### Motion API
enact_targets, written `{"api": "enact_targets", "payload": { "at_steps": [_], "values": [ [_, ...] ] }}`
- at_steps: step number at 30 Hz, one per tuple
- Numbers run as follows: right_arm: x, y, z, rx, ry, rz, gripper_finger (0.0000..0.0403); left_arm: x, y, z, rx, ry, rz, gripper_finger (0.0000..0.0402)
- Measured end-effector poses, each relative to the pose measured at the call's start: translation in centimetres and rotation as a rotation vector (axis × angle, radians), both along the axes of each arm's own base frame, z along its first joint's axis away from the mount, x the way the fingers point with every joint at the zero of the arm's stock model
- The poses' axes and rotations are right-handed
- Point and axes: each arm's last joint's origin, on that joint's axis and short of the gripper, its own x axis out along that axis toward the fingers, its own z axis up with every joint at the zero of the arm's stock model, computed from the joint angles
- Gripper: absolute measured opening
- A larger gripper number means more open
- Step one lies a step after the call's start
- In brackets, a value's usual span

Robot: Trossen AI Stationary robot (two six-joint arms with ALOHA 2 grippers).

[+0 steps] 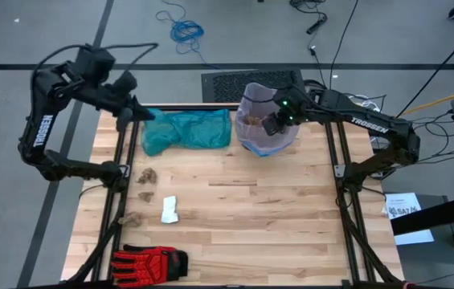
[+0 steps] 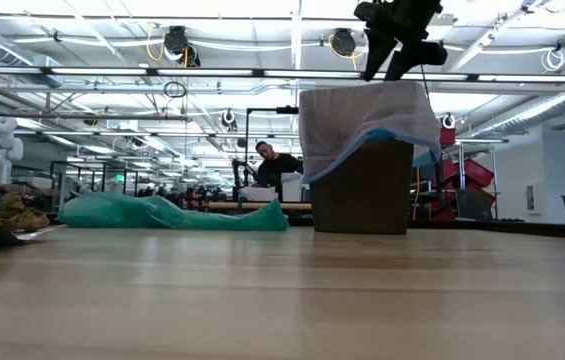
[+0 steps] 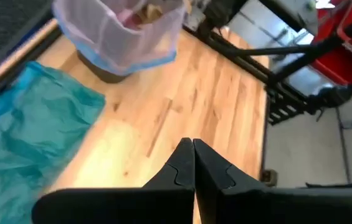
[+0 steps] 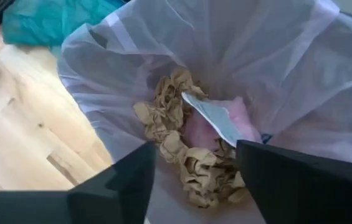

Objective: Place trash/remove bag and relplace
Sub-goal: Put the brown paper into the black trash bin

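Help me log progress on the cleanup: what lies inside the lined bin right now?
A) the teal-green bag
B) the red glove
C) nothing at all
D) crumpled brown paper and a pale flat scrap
D: the right wrist view looks down into the bag and shows crumpled brown paper with a pale scrap on it.

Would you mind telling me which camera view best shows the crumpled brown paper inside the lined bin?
The right wrist view: it looks straight into the bag at the crumpled brown paper. The high view shows a small brown patch, the left wrist view a glimpse at the rim, the low view none.
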Motion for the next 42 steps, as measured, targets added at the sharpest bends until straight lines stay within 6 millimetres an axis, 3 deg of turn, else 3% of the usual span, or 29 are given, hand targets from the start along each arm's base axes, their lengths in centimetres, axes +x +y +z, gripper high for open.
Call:
{"api": "enact_targets", "payload": {
  "at_steps": [7, 13, 24, 33, 42],
  "values": [
    [0.5, 0.0, 0.3, -0.014, -0.041, 0.092, 0.0248, 1.2, -1.7, -1.0, -0.105, 0.093, -0.013, 0.0],
    [0.7, 0.2, 1.0, -0.006, -0.12, 0.163, 0.0249, 2.8, -2.7, -4.0, -0.195, 0.29, 0.092, 0.0],
    [-1.7, 1.2, 4.8, -0.109, -0.338, 0.222, 0.0249, 3.2, -4.5, -13.8, -0.279, 0.713, 0.541, 0.0],
    [-2.5, 1.6, 5.7, -0.149, -0.374, 0.249, 0.0249, 5.3, -4.2, -23.3, -0.287, 0.895, 0.546, 0.002],
    [-2.6, 1.6, 5.6, -0.156, -0.362, 0.26, 0.0249, 5.6, -4.1, -28.9, -0.275, 1.125, 0.56, 0.0097]
  ]
}}
